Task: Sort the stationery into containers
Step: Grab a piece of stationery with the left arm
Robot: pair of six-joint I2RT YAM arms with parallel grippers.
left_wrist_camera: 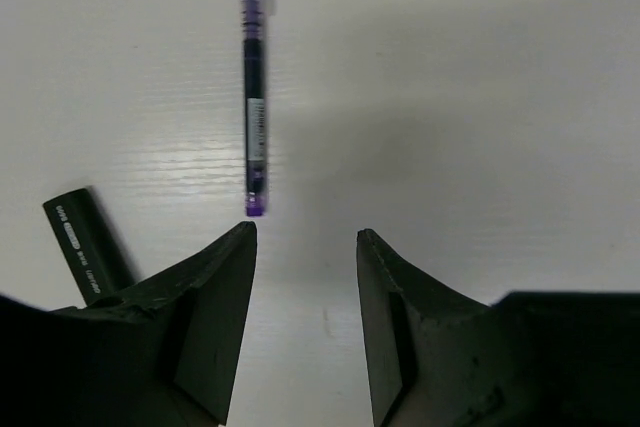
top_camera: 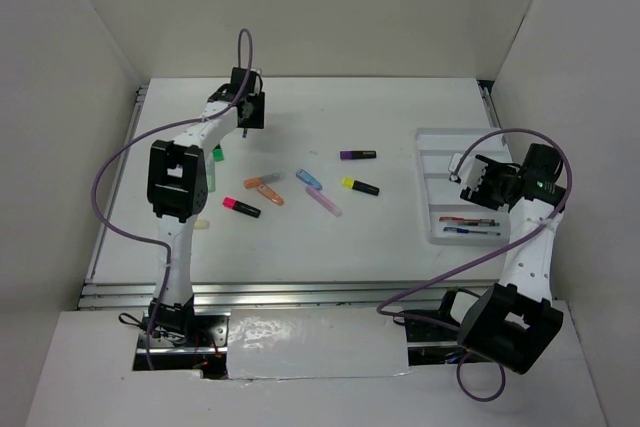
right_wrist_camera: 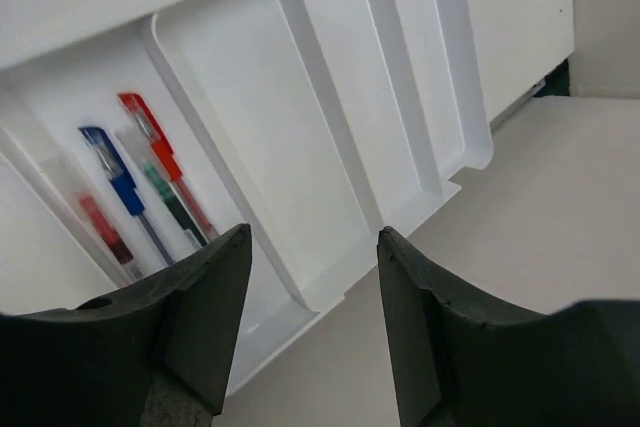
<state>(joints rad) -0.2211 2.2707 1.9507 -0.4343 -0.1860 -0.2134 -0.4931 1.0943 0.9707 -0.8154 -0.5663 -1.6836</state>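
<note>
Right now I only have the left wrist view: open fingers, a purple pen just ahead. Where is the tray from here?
Observer: The white tray lies at the right side of the table, with the right gripper open above it.
Operator: Anything sorted yet?
Observer: Yes. The compartment nearest the robot holds a red pen, a blue pen and two more; no pens show in the others.
Operator: What is loose between the arms?
Observer: Several markers lie in the middle, among them a yellow-capped highlighter and a purple-capped highlighter.
</note>
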